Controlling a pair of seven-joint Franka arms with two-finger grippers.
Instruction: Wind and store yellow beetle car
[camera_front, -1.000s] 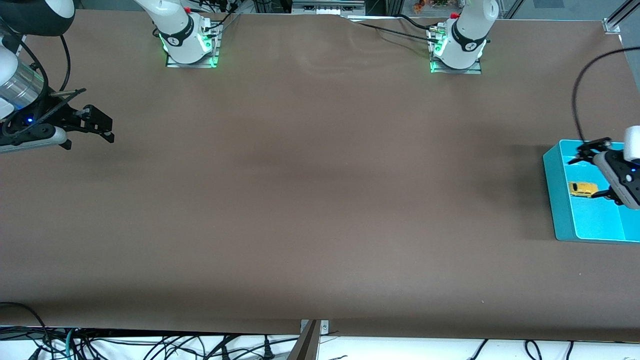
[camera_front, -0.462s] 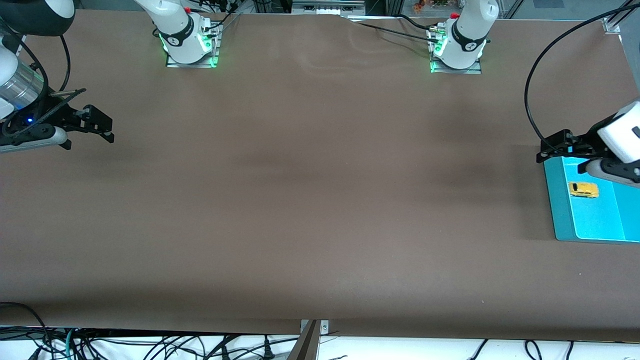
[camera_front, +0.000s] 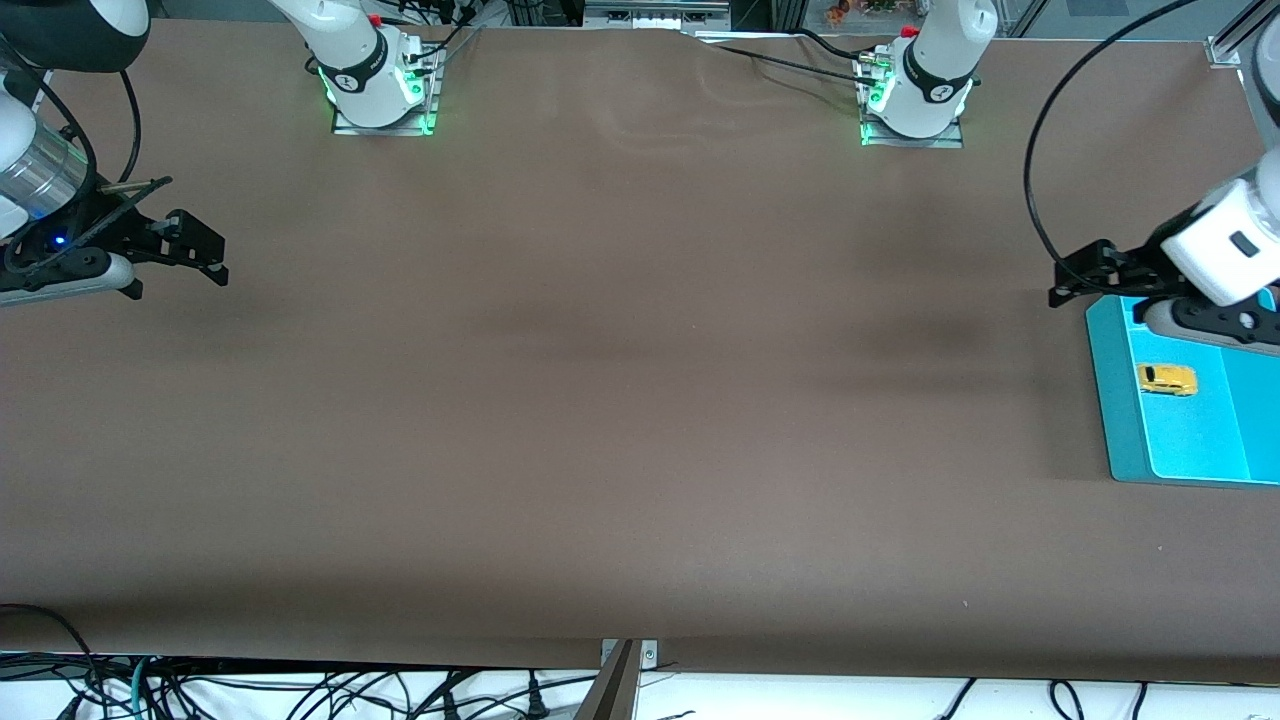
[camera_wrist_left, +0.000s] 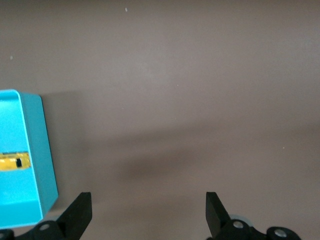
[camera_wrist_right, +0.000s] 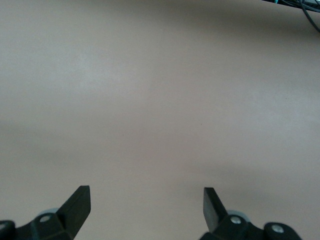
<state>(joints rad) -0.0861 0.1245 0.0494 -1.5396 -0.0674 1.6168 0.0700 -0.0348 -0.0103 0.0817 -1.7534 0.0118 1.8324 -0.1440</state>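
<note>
Yellow beetle car (camera_front: 1166, 379) sits on the floor of the teal tray (camera_front: 1108, 400), at the left arm's end of the tabletop (camera_front: 620, 400), on its wheels, touching neither tray wall. The left wrist view catches a sliver of it (camera_wrist_left: 14, 163) inside the tray (camera_wrist_left: 46, 150). Left gripper (camera_front: 1078, 279) is up in the air over bare tabletop just beside the tray's corner nearest the bases, jaws wide, holding nothing. Right gripper (camera_front: 200, 254) waits over bare tabletop at the right arm's end, jaws wide, also holding nothing. Both wrist views show the fingers (camera_wrist_left: 80, 212) (camera_wrist_right: 77, 205) well apart.
</note>
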